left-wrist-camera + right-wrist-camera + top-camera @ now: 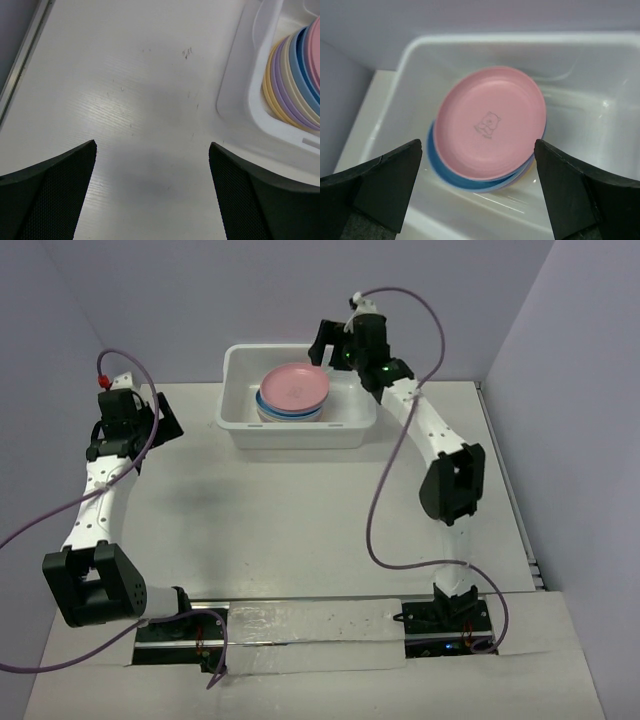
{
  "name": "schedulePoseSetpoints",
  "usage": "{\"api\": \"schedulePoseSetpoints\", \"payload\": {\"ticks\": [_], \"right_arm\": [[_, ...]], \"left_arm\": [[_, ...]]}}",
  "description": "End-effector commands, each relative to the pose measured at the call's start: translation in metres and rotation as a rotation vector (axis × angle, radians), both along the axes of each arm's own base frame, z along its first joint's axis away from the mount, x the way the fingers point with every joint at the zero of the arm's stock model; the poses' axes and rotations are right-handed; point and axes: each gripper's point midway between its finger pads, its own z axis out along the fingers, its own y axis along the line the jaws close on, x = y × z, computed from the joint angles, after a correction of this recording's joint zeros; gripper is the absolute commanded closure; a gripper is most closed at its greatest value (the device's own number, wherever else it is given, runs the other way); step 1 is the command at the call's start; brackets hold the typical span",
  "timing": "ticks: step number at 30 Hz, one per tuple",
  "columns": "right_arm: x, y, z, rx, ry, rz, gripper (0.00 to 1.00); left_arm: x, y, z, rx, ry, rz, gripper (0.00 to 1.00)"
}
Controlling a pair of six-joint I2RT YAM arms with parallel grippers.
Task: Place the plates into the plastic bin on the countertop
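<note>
The pink plate [490, 122] covers the stack [295, 80]; lower plates show only as rims, and their count cannot be told. In the left wrist view the right edge cuts off the stack and the bin [235, 95]. Both wrist views crop the fingers [385, 185] at the bottom. From above, the pink plate's mark is too small to read.

Colours of the plates [292, 395] and plastic bin [300, 435] being compared.
A pink top plate [489, 122], being marked at its centre by a faint grey bear outline, is being shown over blue, cream, lilac and orange-yellow rims; the bin is being rendered glossy white, the countertop [140, 100] off-white with small dark flecks, the walls [150, 290] lilac-grey, the cables [370, 515] purple, and the left gripper [152, 144] and right gripper [478, 142] black.
</note>
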Motion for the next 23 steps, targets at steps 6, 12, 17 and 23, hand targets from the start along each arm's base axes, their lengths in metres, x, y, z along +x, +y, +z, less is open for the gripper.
{"api": "schedulePoseSetpoints", "payload": {"ticks": [6, 12, 17, 23], "right_arm": [[-0.135, -0.093, 0.120, -0.176, -0.231, -0.048, 0.00], [-0.195, -0.167, 0.025, -0.313, -0.072, -0.159, 0.00], [-0.240, -0.219, -0.033, -0.376, 0.008, -0.261, 0.00], [-0.265, -0.253, -0.048, -0.392, -0.003, -0.361, 0.00]], "left_arm": [[-0.006, -0.019, 0.032, 0.076, -0.078, -0.215, 0.01], [-0.030, -0.033, 0.022, 0.110, -0.098, -0.294, 0.01], [-0.052, -0.043, 0.012, 0.165, -0.100, -0.320, 0.01], [-0.071, -0.043, 0.008, 0.205, -0.099, -0.310, 0.01]]}}
